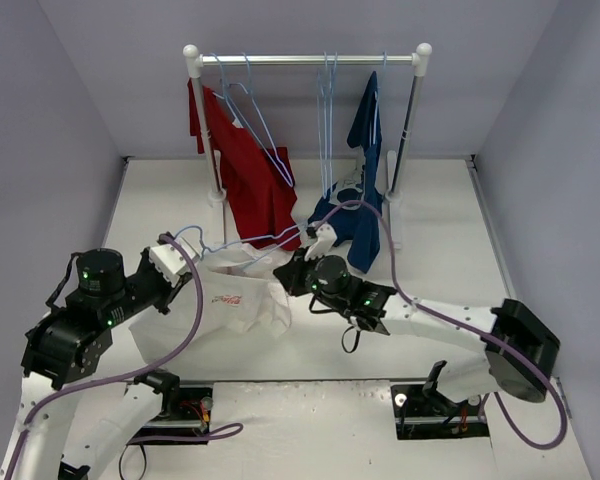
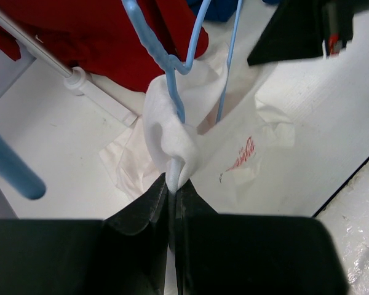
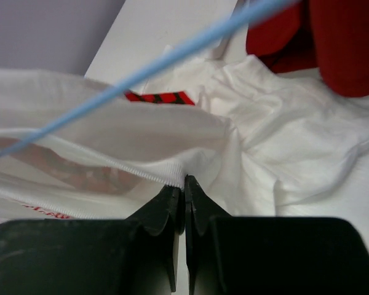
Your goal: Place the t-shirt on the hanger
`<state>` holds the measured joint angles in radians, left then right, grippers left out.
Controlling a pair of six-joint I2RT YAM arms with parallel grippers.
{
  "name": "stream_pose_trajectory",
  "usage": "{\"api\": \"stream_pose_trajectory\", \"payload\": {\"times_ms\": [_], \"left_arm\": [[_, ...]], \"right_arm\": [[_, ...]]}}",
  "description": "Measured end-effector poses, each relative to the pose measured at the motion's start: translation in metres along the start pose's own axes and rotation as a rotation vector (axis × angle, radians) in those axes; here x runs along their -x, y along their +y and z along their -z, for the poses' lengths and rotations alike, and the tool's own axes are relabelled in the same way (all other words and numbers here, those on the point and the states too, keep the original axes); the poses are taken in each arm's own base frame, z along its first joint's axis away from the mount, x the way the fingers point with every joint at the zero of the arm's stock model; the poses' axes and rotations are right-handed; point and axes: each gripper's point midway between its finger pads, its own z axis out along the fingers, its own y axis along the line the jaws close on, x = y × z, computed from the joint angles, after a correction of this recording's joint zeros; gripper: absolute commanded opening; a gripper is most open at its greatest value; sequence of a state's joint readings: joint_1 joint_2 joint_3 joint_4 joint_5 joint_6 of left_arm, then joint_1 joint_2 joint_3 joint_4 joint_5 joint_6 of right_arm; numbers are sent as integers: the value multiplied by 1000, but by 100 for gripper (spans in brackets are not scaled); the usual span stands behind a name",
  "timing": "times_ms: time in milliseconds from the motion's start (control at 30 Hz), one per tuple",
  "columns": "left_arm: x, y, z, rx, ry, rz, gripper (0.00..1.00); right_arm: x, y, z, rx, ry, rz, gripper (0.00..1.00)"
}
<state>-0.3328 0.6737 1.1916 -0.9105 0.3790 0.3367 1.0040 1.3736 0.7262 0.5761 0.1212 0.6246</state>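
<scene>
Now my left pincer [image 2: 172, 192] clamps tight on the hanger [image 2: 172, 80], my right pincer [image 3: 184, 184] nips the ribbed edge of the t-shirt [image 3: 283, 141], both just before the red shirt [image 1: 250, 170].

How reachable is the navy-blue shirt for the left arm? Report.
Probably not: the left arm has jaws shut on the white t-shirt, and the right arm lies between it and the navy-blue shirt.

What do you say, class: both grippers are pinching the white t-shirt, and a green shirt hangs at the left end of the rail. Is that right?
Not quite. The top external view shows the hanging shirt at the left end of the rail is red, not green. The left gripper and right gripper are indeed both pinching the white t-shirt.
</scene>
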Motion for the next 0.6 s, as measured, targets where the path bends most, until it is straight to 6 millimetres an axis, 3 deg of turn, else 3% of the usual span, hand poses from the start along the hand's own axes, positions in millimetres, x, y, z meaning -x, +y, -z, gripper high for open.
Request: {"api": "stream_pose_trajectory", "payload": {"times_ms": [133, 267, 600], "left_arm": [[-9, -5, 4, 3, -11, -10, 0], [-16, -10, 5, -3, -16, -27, 0], [-19, -8, 0, -16, 9, -57, 0]], "right_arm": [[44, -12, 20, -24, -88, 3, 0], [70, -24, 39, -45, -130, 13, 0], [74, -51, 54, -111, -63, 73, 0]]}}
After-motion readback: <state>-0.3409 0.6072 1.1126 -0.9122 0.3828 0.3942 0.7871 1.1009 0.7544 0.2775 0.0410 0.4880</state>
